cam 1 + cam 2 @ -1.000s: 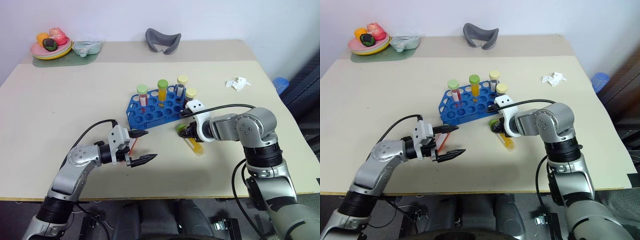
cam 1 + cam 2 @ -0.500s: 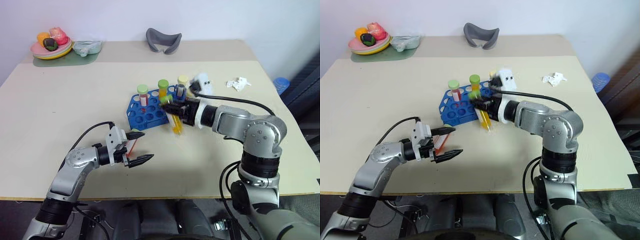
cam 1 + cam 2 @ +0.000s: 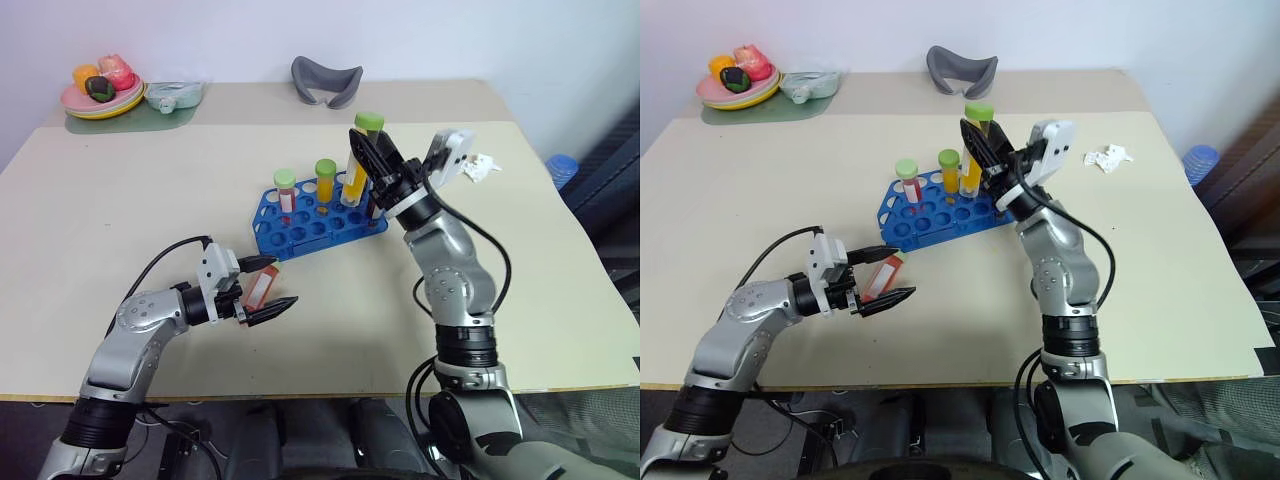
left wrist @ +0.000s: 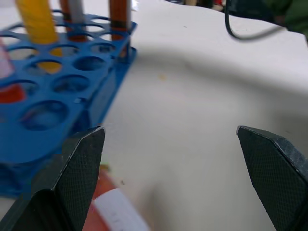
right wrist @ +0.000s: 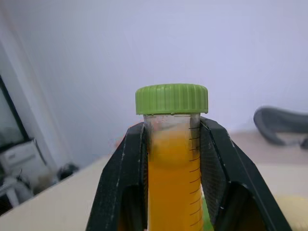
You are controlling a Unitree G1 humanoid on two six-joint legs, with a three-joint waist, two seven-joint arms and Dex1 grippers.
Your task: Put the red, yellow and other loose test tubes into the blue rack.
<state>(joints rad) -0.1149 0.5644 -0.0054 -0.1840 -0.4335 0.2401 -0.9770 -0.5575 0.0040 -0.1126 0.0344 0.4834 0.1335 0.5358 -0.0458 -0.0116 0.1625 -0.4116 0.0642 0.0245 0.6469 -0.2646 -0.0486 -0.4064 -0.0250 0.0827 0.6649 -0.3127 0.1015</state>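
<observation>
Table's blue rack (image 3: 300, 222) holds several capped tubes (image 3: 325, 180).

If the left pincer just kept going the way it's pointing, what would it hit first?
Likely the red tube lying between its open fingers; past that, bare table, with the blue rack off to one side. Depth is hard to judge.

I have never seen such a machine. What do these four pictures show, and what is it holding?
It is a robot with two arms. Two pictures come from cameras in its head, looking down on a table; two come from cameras on its wrists. On the table stands a blue rack with some tubes already in it. The right gripper is shut on a tube of yellow liquid with a green cap, held above the rack. The left gripper is open around a red tube lying on the table.
</observation>
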